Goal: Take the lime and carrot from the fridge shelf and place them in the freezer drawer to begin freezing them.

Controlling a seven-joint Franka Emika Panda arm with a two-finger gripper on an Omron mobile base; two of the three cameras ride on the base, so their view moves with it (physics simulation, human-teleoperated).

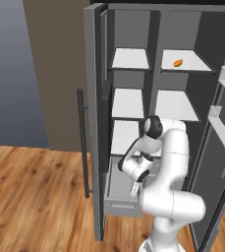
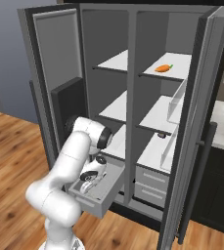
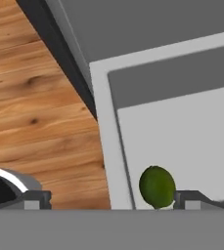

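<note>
Lime (image 3: 157,187) in freezer drawer (image 3: 103,141); fingers (image 3: 191,199) spread; carrot (image 1: 178,62) on fridge shelf (image 1: 192,61)

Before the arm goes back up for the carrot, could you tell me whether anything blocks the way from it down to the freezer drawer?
Nothing visible does. The carrot lies alone on the fridge shelf, both fridge doors stand open, and the freezer drawer is pulled out.

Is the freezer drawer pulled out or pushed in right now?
Pulled out. The freezer drawer juts forward from the fridge's bottom left, and the lime lies inside it.
</note>
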